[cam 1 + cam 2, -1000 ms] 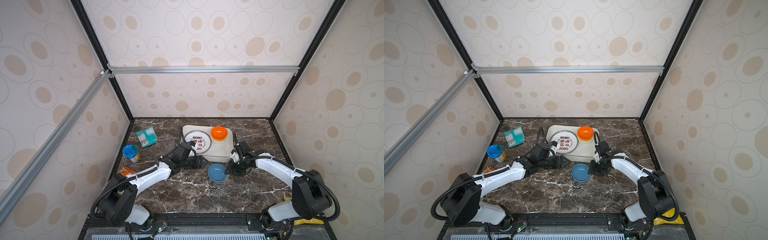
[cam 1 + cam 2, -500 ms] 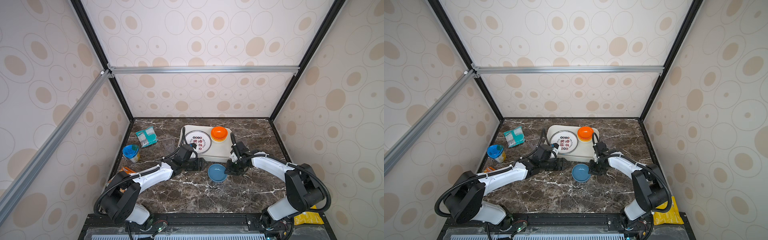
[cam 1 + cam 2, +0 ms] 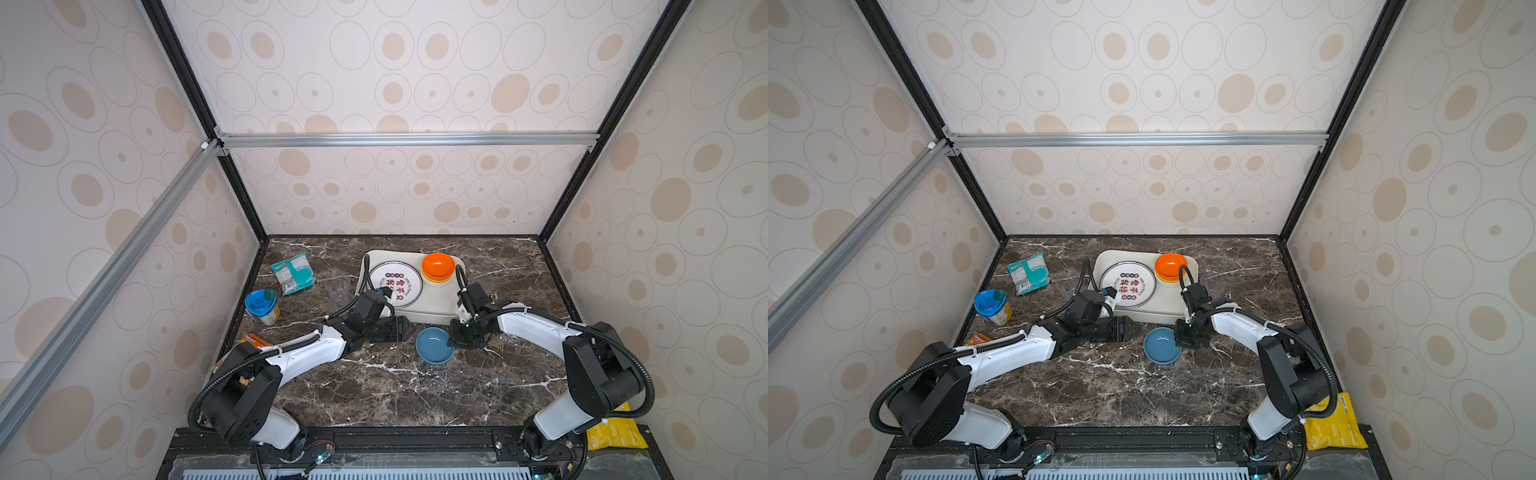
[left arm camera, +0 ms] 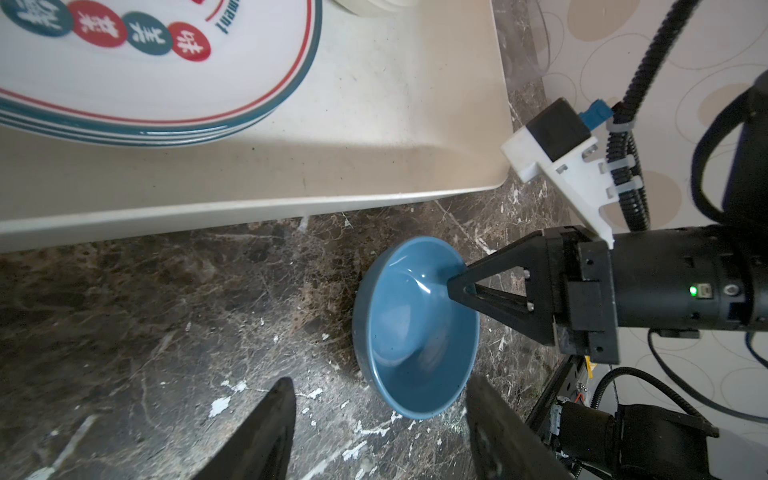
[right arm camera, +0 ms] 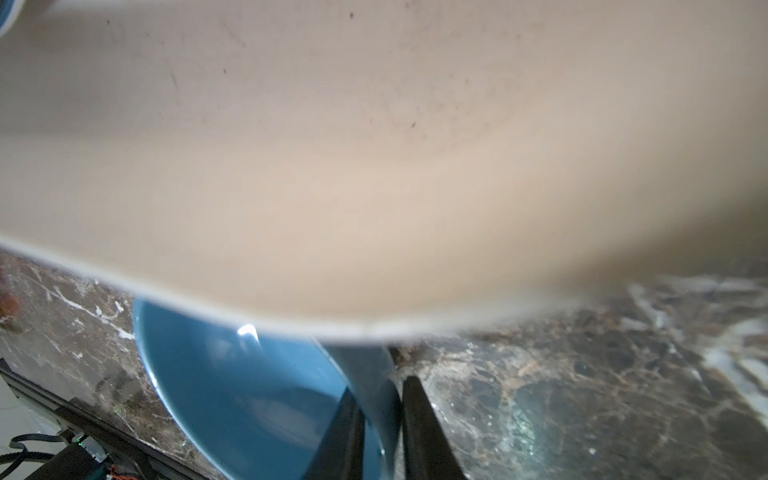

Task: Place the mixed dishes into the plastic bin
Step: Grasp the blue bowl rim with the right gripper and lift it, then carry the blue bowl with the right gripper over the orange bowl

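Cream wallpaper with tan ovals is closing in three sides, well back from the fingers; black frame posts and aluminium crossbar are running high above them; dark veined marble tabletop is lying right under them; light is falling soft, even.

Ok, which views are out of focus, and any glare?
Right wrist view: the large white plastic bin looms close and blurred, with a small glare spot on the glossy blue round bowl. Left wrist view: mostly sharp, a pale highlight streak on that bowl. Both top views: evenly lit, crisp.
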`<state>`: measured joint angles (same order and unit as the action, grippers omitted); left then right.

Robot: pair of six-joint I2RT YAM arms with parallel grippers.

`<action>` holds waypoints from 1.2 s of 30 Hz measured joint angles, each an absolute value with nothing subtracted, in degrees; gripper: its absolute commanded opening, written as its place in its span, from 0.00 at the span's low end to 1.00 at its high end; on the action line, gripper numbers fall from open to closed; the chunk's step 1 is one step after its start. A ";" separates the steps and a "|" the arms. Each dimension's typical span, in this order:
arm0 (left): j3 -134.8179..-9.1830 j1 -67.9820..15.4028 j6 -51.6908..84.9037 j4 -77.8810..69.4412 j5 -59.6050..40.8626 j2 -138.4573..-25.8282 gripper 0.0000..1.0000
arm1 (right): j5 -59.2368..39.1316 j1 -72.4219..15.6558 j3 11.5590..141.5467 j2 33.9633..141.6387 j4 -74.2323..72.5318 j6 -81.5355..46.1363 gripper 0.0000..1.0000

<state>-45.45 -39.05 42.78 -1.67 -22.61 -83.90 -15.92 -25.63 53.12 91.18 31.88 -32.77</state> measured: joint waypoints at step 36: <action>-45.47 -38.02 43.68 -1.63 -17.41 -77.47 0.66 | -6.09 -27.83 70.94 87.99 51.48 -24.49 0.05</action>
<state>-45.47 -38.02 43.68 -1.63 -17.41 -77.47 -6.09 -27.83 70.94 87.99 51.48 -24.49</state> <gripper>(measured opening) 0.657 0.080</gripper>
